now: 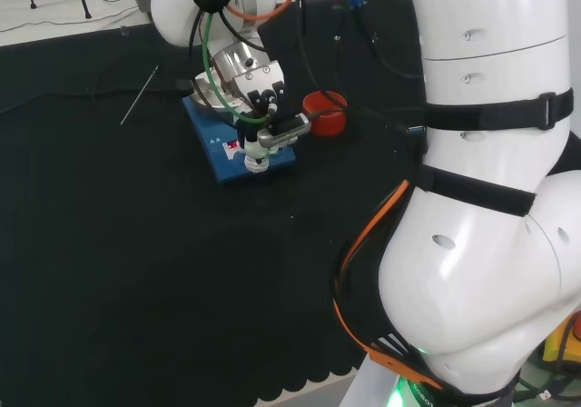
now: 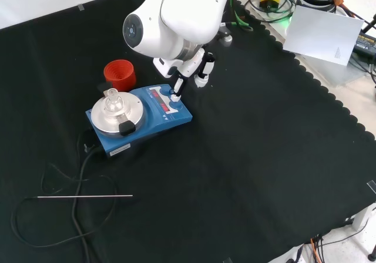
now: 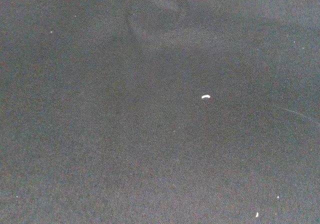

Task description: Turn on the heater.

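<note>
The heater [image 2: 180,117] is a blue box with a round silver plate [image 2: 130,111] and a red-lit front panel [image 2: 160,98]. A small clear glass piece [image 2: 111,103] stands on the plate. My hand [image 2: 189,69] hangs over the panel's end. One black finger [image 2: 177,86] reaches down at a slant onto the white knob there, while the other fingers stay off the panel. In the head view my hand [image 1: 261,107] covers the heater [image 1: 214,145] from above, with a fingertip [image 1: 257,157] down at its near corner.
A red ribbed ring [image 2: 120,74] stands just behind the heater, seen to its right in the head view [image 1: 325,113]. A thin metal rod [image 2: 85,196] and the heater's black cable [image 2: 77,181] lie on the cloth [image 3: 160,134]. White arm links [image 1: 490,198] stand at the right.
</note>
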Motion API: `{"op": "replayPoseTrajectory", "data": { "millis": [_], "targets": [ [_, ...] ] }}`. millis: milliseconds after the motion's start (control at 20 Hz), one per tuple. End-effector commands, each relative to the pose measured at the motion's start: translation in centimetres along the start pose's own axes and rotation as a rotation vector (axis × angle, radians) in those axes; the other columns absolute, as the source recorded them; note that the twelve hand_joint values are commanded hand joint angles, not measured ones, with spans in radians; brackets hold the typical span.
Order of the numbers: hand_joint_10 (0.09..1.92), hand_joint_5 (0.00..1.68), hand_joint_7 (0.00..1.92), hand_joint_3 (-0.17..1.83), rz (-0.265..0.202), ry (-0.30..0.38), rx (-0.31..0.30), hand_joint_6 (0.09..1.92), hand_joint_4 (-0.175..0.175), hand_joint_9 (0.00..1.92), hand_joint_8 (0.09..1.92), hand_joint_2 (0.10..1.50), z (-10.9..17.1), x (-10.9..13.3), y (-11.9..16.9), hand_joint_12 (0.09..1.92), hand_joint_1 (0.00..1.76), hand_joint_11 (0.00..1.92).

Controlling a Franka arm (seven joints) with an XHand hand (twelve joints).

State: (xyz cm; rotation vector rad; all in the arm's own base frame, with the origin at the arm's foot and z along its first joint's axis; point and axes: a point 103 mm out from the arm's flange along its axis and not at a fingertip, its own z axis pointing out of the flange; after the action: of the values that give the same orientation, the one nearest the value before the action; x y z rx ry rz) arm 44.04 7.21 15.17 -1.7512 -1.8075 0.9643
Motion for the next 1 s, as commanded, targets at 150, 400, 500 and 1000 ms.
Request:
{"op": "replayPoseTrajectory", "data": {
  "millis": [150, 400, 500, 1000],
  "targets": [
    [1.45, 0.27, 1.75, -0.17, 0.005, 0.003, 0.003, 0.09, -0.051, 1.8, 1.56, 1.27, 0.1, -0.09, 0.16, 1.45, 1.47, 1.71],
    [1.45, 0.27, 1.75, -0.17, 0.008, 0.002, 0.009, 0.09, -0.051, 1.8, 1.56, 1.27, 0.35, -0.12, 0.46, 1.45, 1.47, 1.71],
    [1.45, 0.27, 1.75, -0.17, 0.006, 0.003, 0.009, 0.09, -0.051, 1.8, 1.56, 1.27, 0.36, -0.14, 0.55, 1.46, 1.47, 1.71],
    [1.46, 0.27, 1.75, -0.17, 0.004, 0.005, 0.013, 0.09, -0.052, 1.8, 1.56, 1.28, 0.17, -0.09, 0.44, 1.46, 1.47, 1.71]
  ]
}}
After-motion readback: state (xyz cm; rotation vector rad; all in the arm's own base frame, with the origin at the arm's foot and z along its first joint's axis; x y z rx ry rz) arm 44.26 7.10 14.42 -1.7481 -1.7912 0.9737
